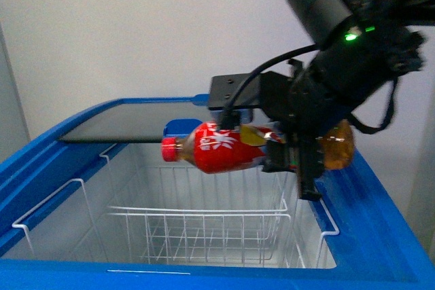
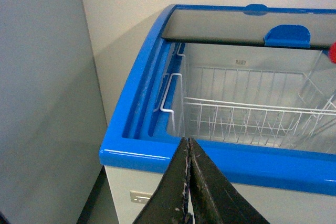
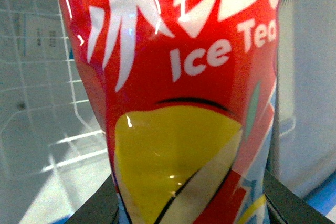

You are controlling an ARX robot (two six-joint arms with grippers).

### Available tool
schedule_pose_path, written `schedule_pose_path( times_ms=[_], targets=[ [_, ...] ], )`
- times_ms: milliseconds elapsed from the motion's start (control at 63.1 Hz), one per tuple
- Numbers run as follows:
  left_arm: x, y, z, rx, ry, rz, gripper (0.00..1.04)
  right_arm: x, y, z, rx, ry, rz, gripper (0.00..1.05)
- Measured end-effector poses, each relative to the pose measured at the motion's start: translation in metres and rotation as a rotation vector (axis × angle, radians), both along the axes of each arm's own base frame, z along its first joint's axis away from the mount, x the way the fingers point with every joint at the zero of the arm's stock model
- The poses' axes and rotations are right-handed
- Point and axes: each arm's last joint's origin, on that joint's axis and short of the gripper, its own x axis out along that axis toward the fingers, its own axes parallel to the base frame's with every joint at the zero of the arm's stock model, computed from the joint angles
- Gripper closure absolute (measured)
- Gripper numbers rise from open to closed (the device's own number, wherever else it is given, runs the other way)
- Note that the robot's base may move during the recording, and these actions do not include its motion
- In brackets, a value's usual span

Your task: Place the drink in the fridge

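Right tool (image 1: 293,159) clamped on drink (image 1: 217,147), long axis level, cap toward fridge (image 1: 380,222) left rim, above wire basket (image 1: 204,225); left tool (image 2: 189,182) closed, empty.

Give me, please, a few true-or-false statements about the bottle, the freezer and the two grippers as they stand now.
1. The right gripper holds the drink on its side above the open fridge. True.
2. The drink's cap is missing. False: the red cap is on.
3. The left gripper is shut and empty. True.
4. The drink rests in the wire basket. False: it hangs clear above it.
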Motion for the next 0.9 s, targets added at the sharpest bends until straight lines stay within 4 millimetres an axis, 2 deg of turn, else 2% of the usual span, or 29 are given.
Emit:
schedule_pose_path(
  times_ms=[127,301,491,697,903],
  targets=[
    [-0.005,0.0,-0.004,0.0,-0.002,0.0,1.02,0.02,0.039,-0.013,-0.03,0.025,0.072,0.63],
    [-0.01,0.0,-0.007,0.0,-0.006,0.0,1.02,0.029,0.069,-0.043,-0.053,0.104,0.124,0.63],
    [-0.014,0.0,-0.011,-0.001,-0.016,0.001,1.02,0.041,0.075,-0.066,-0.072,0.127,0.112,0.63],
    [-0.019,0.0,-0.011,-0.001,-0.019,0.0,1.02,0.061,0.068,-0.082,-0.071,0.104,0.058,0.63],
    [-0.023,0.0,-0.011,-0.001,-0.02,0.0,1.02,0.062,0.077,-0.097,-0.056,0.109,0.066,0.63]
  ],
)
